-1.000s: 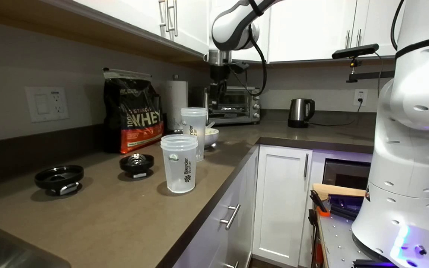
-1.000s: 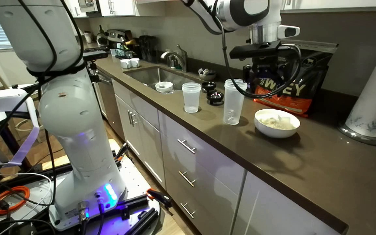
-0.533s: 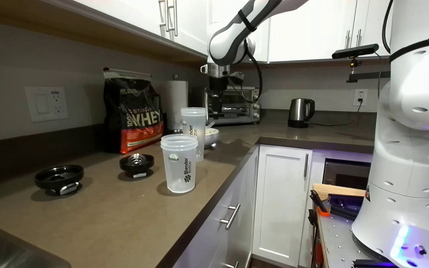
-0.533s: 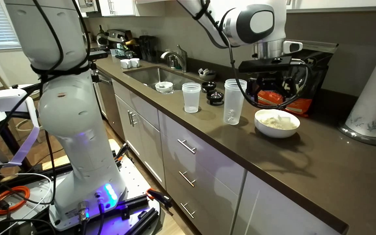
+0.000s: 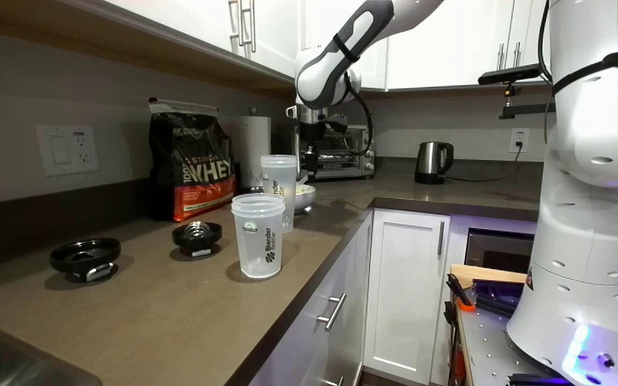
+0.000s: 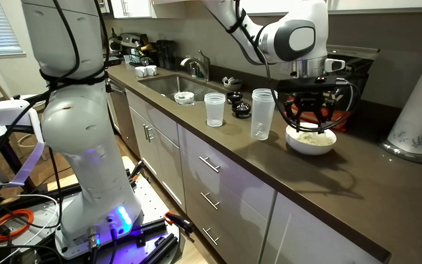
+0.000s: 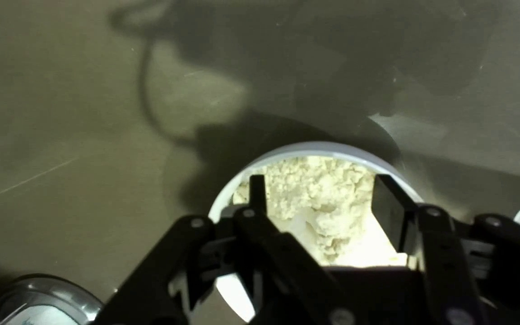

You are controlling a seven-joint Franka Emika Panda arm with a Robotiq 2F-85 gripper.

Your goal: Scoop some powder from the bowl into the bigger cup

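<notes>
Arm point(image 6: 295, 38) bends over the bowl point(image 6: 308, 148), step in hand prob. = lining up for the grab; task's early imo, no scooping done yet. Whey bag point(image 5: 193, 161) stands upright nr the bowl, prob. not needed. Gripper point(image 7: 319, 194) hangs right over the bowl, pointing down, jaws well apart w/ nothing held btwn them; in wrist view the fingertips show over opp. sides of the bowl's mouth, tho how high above the contents I can't tell. Bigger cup point(image 6: 263, 115), the tall one, is upright just beside the bowl, no lid on, looks unfilled thru its cloudy wall. Smaller cup point(image 6: 214, 110) is on that same side but farther from the bowl, so prob. easy to keep 'em straight. Powder point(image 7: 305, 180) lies lumpy in the bowl, plenty for one load. What looks like the scoop point(image 7: 301, 222) is pale, partly buried in the bowl, visible thru the finger gap, a bit right of ctr in wrist view; which bit's the handle is hard to tell. Next move, my guess: ctr on the handle, drop w/o knocking the bowl's rim, close firmly, dig, then lift slow & level b/c loose stuff spills, & only then swing over to pour.
</notes>
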